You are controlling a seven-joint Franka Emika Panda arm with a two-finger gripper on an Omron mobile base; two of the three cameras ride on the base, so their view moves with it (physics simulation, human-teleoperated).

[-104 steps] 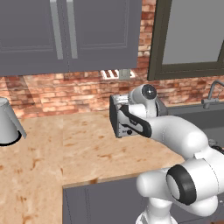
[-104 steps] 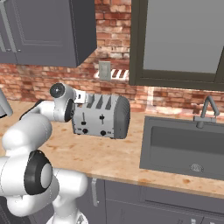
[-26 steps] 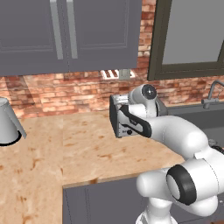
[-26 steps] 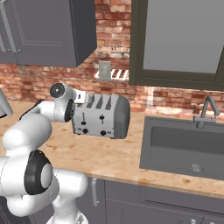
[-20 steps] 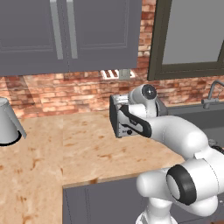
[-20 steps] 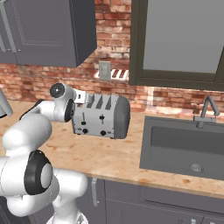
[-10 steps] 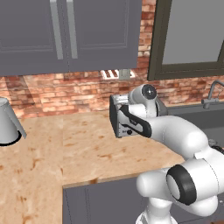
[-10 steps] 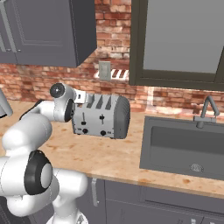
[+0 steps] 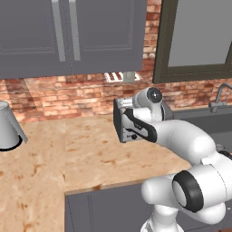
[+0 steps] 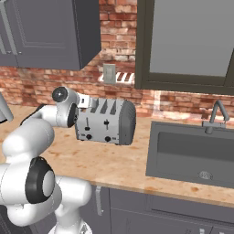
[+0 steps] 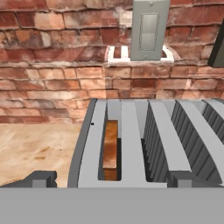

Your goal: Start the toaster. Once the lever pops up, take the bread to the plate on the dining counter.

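Toaster (image 10: 106, 122) sits on the counter (image 9: 68, 149) against the brick wall (image 10: 55, 77), just left of the sink (image 10: 192, 155). Bread (image 11: 111, 148) is down in the slot nearest the toaster's left end, seen edge-on from the hand view, tan face with darker crust, top edge below the slot rim. Gripper (image 11: 111, 186) hangs right above the toaster's left end, over that slot; fingertips (image 11: 41, 178) stand wide apart, one either side of the slot, nothing held. My read on handling: the slice is light, stiff enough once toasted but crumbly, thin, and it will crush or snap if squeezed hard; the crust edge is the strongest part. Best hold is across the two flat faces near the top edge once it stands proud of the slot, with fingers aligned along the slot's length so they don't foul the slot walls. Right now too little sticks out for a clean pinch, I'd say. The two levers (image 10: 106, 124) sit on the front face about midway up, small and dark, and need a downward push, not a grip. Versus the earlier frames: no difference in either base view, arm in the same pose beside the toaster, toaster in the same spot, jaws equally wide. Plate and dining counter are out of frame.
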